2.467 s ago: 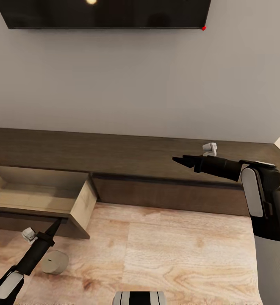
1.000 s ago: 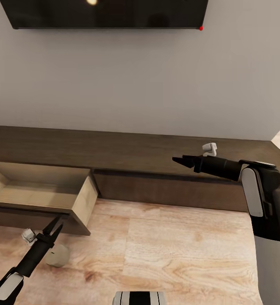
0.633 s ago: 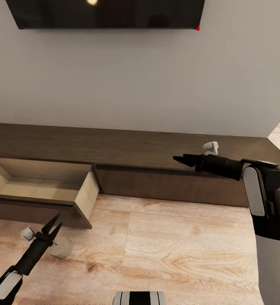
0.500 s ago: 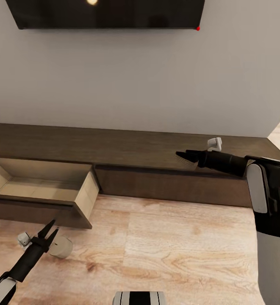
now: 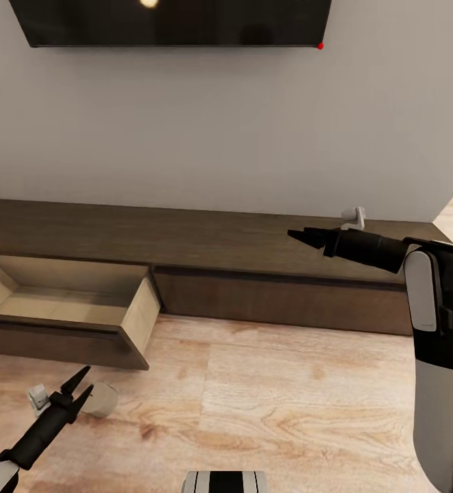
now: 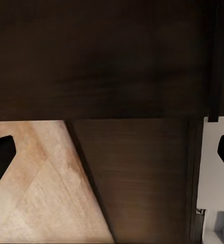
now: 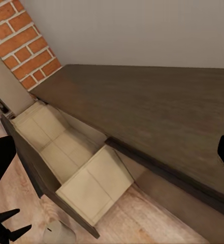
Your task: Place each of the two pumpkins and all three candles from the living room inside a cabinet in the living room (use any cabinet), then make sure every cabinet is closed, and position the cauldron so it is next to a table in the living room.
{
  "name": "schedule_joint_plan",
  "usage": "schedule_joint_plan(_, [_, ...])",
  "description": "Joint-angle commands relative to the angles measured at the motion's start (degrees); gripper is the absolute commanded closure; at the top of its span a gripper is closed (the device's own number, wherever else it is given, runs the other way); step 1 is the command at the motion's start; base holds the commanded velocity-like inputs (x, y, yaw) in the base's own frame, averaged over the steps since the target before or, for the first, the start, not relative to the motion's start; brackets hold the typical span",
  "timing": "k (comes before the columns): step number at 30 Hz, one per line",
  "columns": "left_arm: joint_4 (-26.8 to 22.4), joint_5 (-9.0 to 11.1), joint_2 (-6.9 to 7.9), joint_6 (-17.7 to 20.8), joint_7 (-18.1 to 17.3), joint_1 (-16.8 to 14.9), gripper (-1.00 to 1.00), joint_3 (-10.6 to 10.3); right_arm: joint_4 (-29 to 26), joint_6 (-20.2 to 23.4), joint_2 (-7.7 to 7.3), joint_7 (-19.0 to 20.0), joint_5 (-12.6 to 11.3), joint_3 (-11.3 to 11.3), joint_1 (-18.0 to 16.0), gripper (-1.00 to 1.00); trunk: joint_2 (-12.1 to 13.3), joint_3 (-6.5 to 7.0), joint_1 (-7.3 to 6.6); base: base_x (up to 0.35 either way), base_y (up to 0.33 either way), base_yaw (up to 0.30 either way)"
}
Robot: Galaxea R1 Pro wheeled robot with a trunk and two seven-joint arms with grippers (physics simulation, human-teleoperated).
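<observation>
Dark-brown cabinet (image 5: 205, 239) drawer (image 5: 68, 311) out, pale inside bare; left gripper (image 5: 79, 387) jaws spread beside candle (image 5: 101, 400); right gripper (image 5: 299, 235) jaws unclear.

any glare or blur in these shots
Head view: one bright light spot reflects in the dark TV at the top; the rest is sharp and evenly lit. Left wrist view: the dark cabinet front is close and soft, almost featureless. Right wrist view: crisp, with the open drawer well lit.

Grey wall (image 5: 226, 130) with dark screen (image 5: 171, 20), brick (image 7: 20, 46), pale wood floor (image 5: 288, 404).
</observation>
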Motion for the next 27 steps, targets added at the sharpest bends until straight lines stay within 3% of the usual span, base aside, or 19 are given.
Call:
schedule_joint_plan(1, [0.02,0.33,0.0,0.61,0.23,-0.02,-1.0,0.02,0.0,0.21,0.0,0.38,0.24,-0.06,-0.04,-1.0,-0.02,-0.04,-0.01,0.0,0.0,0.0])
schedule_joint_plan(7, [-0.59,0.01,0.08,0.69,2.16,0.31,-1.0,-0.03,0.21,0.21,0.11,0.28,0.27,0.04,0.23,-1.0,-0.02,-0.04,-0.01,-0.035,0.0,0.0])
schedule_joint_plan(13, [-2.08,-0.37,0.47,0.92,4.08,2.24,-1.0,-0.19,1.27,0.21,0.49,0.05,0.47,0.43,2.05,-1.0,-0.02,-0.04,-0.01,-0.257,0.0,0.0])
schedule_joint_plan(15, [-2.13,-0.36,0.46,0.89,4.09,3.58,-1.0,-0.19,1.31,0.21,0.52,0.02,0.48,0.5,2.24,-1.0,-0.02,-0.04,-0.01,-0.189,0.0,0.0])
schedule_joint_plan(27, [-2.21,-0.34,0.4,0.78,4.01,3.78,-1.0,-0.2,1.5,0.21,0.63,-0.04,0.4,0.73,3.43,-1.0,-0.02,-0.04,-0.01,-0.039,0.0,0.104])
